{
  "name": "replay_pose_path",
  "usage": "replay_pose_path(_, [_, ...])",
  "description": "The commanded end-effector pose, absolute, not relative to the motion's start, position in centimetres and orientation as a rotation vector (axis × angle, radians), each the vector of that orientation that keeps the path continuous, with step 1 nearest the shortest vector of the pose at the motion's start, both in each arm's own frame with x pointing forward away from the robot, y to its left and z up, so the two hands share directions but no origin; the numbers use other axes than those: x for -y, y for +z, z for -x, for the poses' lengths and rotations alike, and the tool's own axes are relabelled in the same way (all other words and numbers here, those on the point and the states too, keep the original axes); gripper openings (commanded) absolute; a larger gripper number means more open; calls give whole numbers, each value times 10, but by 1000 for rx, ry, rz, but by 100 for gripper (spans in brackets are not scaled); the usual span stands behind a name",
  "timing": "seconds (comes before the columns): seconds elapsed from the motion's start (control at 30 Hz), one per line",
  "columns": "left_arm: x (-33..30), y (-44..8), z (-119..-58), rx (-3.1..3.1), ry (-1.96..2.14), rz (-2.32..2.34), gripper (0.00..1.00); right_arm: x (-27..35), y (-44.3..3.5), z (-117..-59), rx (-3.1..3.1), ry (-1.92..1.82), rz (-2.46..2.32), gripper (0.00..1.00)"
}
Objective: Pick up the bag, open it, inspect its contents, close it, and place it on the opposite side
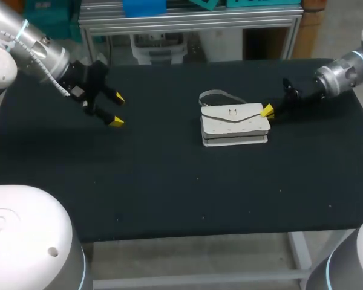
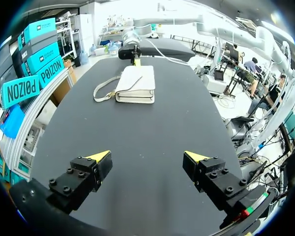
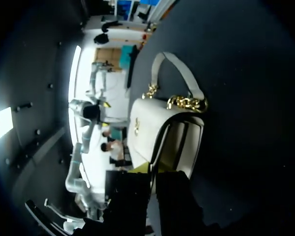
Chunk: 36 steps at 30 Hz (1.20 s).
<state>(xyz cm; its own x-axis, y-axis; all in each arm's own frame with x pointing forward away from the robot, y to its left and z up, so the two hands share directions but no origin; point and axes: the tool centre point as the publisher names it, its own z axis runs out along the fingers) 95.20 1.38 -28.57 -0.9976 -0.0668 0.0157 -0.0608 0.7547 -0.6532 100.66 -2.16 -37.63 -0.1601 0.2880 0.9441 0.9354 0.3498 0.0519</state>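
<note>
A white handbag (image 1: pixel 235 124) with a gold clasp lies flat right of the table's middle, its strap (image 1: pixel 221 95) looped toward the far side. My right gripper (image 1: pixel 267 111) is at the bag's right end. In the right wrist view its fingers (image 3: pixel 152 172) are shut on the edge of the bag's flap (image 3: pixel 152 125), well below the gold chain link (image 3: pixel 187 103). My left gripper (image 1: pixel 115 109) hangs open and holds nothing above the table's left part, far from the bag. From the left wrist view the bag (image 2: pixel 135 83) lies well ahead of its open fingers (image 2: pixel 147 157).
The dark table top (image 1: pixel 169 181) carries nothing else. A metal frame shelf (image 1: pixel 187 24) runs along the far edge.
</note>
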Motion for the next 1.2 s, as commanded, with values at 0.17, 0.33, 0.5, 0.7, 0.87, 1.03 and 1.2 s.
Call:
replay_pose_path(0.17, [-14,-287,-952,-2930,-1096,107,100,-14,-372,-995,1763,-624,966,0])
replay_pose_path(0.33, [-14,-287,-952,-2930,-1096,107,100,-29,-369,-983,1793,-613,1004,0])
replay_pose_path(0.5, [-14,-287,-952,-2930,-1096,107,100,-41,-370,-972,1804,-610,1059,0])
replay_pose_path(0.7, [-14,-287,-952,-2930,-1096,107,100,-45,-370,-959,1797,-677,1161,0])
replay_pose_path(0.87, [-14,-287,-952,-2930,-1096,107,100,-49,-368,-946,1789,-755,1238,0])
replay_pose_path(1.03, [-14,-287,-952,-2930,-1096,107,100,-62,-366,-934,1797,-794,1268,0])
replay_pose_path(1.2, [-14,-287,-952,-2930,-1096,107,100,-76,-361,-926,1800,-831,1268,0])
